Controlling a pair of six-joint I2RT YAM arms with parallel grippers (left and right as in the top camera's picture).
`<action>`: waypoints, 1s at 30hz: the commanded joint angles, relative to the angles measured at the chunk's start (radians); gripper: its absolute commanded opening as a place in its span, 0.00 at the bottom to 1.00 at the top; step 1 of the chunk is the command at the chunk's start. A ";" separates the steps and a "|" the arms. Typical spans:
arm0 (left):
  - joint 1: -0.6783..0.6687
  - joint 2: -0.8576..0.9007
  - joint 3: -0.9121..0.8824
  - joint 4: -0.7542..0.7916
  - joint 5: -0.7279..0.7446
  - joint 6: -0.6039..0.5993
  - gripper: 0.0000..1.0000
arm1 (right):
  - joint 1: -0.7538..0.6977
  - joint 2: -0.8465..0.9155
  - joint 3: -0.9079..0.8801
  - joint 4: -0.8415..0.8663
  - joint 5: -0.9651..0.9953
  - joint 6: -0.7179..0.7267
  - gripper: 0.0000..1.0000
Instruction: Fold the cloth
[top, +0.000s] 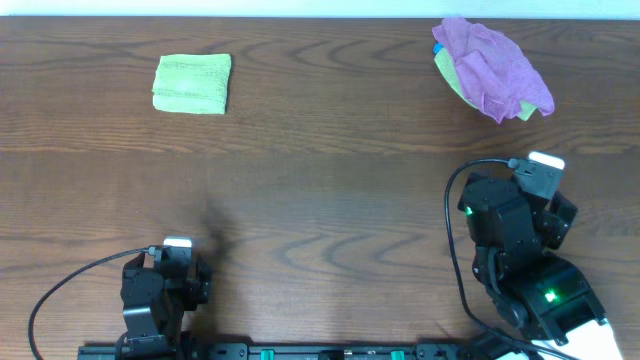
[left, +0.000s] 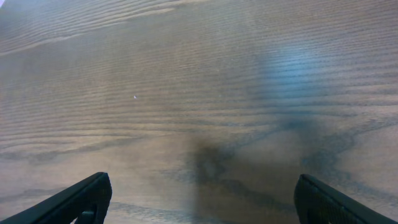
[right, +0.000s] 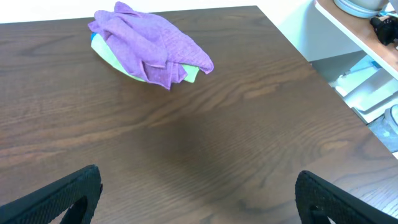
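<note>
The lime-green cloth (top: 192, 83) lies flat at the far left of the dark wooden table (top: 320, 180), as a compact, roughly square pad. It shows only in the overhead view. My left gripper (left: 202, 193) is open over bare wood near the table's front edge, far from the cloth, with nothing between its fingers. In the overhead view the left arm (top: 160, 290) sits at the front left. My right gripper (right: 199, 190) is also open and empty over bare table. The right arm (top: 520, 240) stands at the front right.
A purple cloth bundled with a yellow-green one (top: 492, 68) lies at the far right, ahead of my right gripper in the right wrist view (right: 149, 46). The table's right edge (right: 323, 81) runs close by, with shelves (right: 364, 31) beyond it.
</note>
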 joint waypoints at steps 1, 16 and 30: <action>0.003 -0.007 -0.024 -0.008 -0.003 -0.011 0.95 | -0.006 -0.001 -0.005 0.000 0.008 0.021 0.99; 0.002 -0.007 -0.024 -0.008 -0.003 -0.011 0.95 | -0.242 -0.319 -0.006 -0.102 -0.203 0.010 0.99; 0.002 -0.007 -0.024 -0.007 -0.003 -0.011 0.95 | -0.425 -0.796 -0.373 0.004 -0.269 -0.095 0.99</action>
